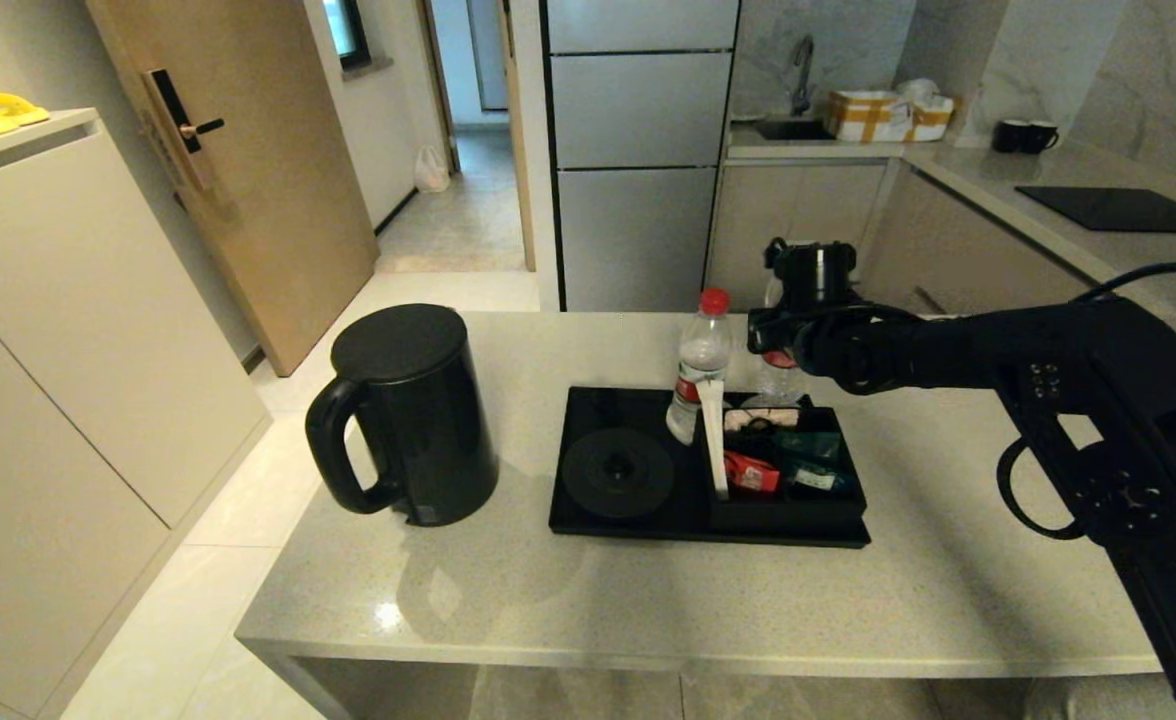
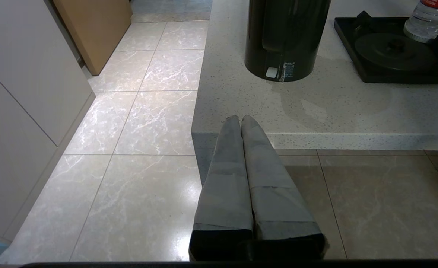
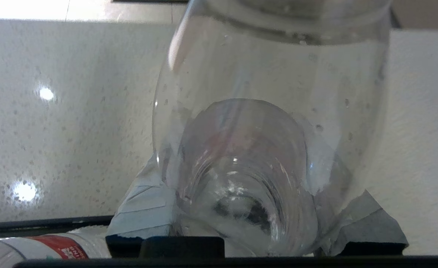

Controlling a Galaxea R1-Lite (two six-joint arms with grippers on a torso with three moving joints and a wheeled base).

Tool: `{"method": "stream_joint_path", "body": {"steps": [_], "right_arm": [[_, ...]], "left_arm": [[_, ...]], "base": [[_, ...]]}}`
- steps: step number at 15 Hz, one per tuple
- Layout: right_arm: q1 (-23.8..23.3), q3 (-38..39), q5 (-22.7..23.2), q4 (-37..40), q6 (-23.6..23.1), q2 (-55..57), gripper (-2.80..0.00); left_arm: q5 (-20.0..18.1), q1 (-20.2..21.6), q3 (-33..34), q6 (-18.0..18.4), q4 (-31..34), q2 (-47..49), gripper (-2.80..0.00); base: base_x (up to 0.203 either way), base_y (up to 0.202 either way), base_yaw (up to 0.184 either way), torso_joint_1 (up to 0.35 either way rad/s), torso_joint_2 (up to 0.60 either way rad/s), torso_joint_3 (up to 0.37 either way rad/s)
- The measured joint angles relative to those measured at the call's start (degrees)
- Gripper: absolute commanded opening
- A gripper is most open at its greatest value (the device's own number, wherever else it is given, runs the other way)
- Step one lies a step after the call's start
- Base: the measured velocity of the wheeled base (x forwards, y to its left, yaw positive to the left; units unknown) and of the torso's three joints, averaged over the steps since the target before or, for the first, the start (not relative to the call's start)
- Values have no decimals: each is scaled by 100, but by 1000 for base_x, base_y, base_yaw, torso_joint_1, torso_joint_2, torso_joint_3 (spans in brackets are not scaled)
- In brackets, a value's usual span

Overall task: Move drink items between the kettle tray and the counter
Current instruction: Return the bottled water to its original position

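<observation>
The right gripper (image 3: 256, 223) is clamped on a clear water bottle (image 3: 271, 123), its taped fingers (image 3: 144, 212) pressed to either side of the bottle's body, jaws about half apart around it. In the head view the right arm reaches in from the right over the far right corner of the kettle tray (image 1: 588, 520), and the held bottle (image 1: 780, 380) shows only in part behind the wrist, at the tray's far edge.

A second bottle (image 1: 700, 365), red-capped, stands upright on the tray just left of it, beside the sachet box (image 1: 788, 490), where a dark green sachet (image 1: 806, 446) lies among other packets. The round kettle base disc (image 1: 617, 472) sits bare on the tray's left half.

The black kettle (image 1: 410, 415) stands on the counter (image 1: 648, 610), left of the tray and apart from it, handle turned left.

The left gripper (image 2: 240, 121) hangs before the counter's near edge, fingers pressed together, holding nothing.
</observation>
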Motion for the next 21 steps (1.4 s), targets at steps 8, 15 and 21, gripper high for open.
{"method": "stream_joint_path", "body": {"steps": [8, 15, 21], "right_arm": [[151, 405, -27, 218, 993, -91, -280], [378, 1602, -158, -255, 1233, -501, -280], [397, 2808, -311, -1393, 1201, -777, -280]], "left_arm": [[0, 0, 0, 0, -2, 0, -280], [2, 2, 0, 5, -1, 0, -280], [0, 0, 0, 2, 0, 0, -280]], "base": [[0, 0, 0, 0, 0, 0], [0, 0, 0, 0, 0, 0], [0, 0, 0, 0, 0, 0]]}}
